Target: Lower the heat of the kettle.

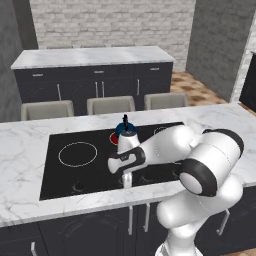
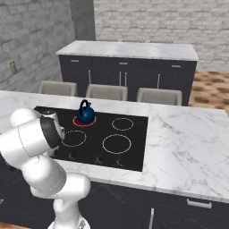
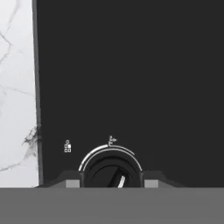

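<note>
Right then, gripper: the gripper was down low over the front edge of the cooktop, its two dark fingertips standing either side of a round black knob.
Jaws: they stood apart, one tip on each flank of the knob, close against it; whether the pads actually pressed on it could not be told.
Knob: black dial with a white pointer line slanting toward the upper right, a thin white arc curving over its top, a tiny white symbol above the arc and a small four-square burner mark to its left.
Arm: in the left base view the white arm reached forward and down, the hand pointing at the near row of controls on the cooktop.
Kettle: the dark-blue kettle sat on the far burner, which glowed red around its base, black handle upright on top; in the left base view the kettle peeked out just behind the robot's wrist, well apart from the gripper.
Kettle contents: closed body, inside could not be seen.
Other burners: white rings on the black glass, all dark.
Counter: white marble counter around the cooktop, three grey stools behind it.
</note>
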Tool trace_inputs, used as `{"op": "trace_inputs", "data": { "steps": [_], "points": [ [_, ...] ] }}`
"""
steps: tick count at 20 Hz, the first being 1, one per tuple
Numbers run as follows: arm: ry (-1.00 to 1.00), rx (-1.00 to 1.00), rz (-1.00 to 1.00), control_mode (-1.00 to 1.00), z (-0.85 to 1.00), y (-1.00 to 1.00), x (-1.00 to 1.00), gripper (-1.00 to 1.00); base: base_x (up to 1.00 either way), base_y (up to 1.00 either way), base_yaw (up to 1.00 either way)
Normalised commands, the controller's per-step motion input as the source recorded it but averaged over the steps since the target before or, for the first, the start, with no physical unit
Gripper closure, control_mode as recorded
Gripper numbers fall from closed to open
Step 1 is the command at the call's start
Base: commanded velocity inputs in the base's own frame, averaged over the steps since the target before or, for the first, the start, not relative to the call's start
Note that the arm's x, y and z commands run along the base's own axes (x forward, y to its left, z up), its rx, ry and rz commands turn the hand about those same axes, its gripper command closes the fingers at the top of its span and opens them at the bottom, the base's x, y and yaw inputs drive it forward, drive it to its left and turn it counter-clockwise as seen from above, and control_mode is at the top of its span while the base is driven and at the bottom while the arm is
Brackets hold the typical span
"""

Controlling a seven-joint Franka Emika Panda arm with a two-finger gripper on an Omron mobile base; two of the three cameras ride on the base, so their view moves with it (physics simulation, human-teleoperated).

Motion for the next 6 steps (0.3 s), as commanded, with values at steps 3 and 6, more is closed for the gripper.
{"op": "trace_inputs", "data": {
  "steps": [3,6],
  "points": [
    [0.05,0.0,-0.38,-1.0,0.0,0.0,0.0,1.0,0.0,0.0,0.0],
    [0.07,0.0,-0.38,-1.0,-0.01,0.0,0.0,1.0,0.0,0.0,0.0]
  ]
}}
